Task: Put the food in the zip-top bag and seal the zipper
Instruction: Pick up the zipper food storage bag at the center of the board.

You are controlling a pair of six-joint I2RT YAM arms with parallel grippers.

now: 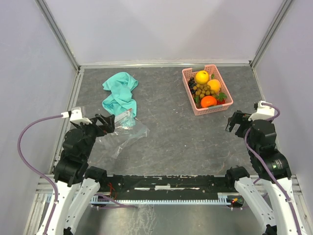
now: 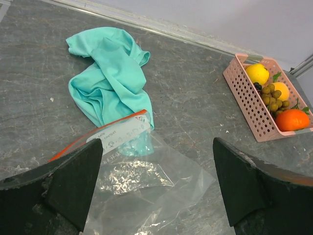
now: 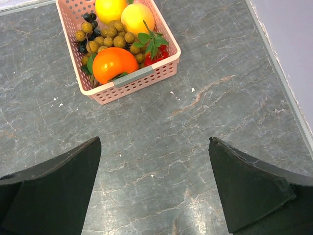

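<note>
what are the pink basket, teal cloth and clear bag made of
Pink slatted basket: probably rigid moulded plastic, matte, even slots.
Teal-green cloth: soft fabric, bunched in folds.
Clear zip-top bag: thin glossy plastic film, wrinkled, see-through.

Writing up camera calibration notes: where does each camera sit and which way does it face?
Top external: high behind the near edge, looking down at the table; shows left gripper and right gripper.
Left wrist: at the left gripper, facing forward-down at the bag and cloth; its fingers frame the bottom.
Right wrist: at the right gripper, looking down at the basket; its fingers at bottom.
Shared: all three show the basket.
</note>
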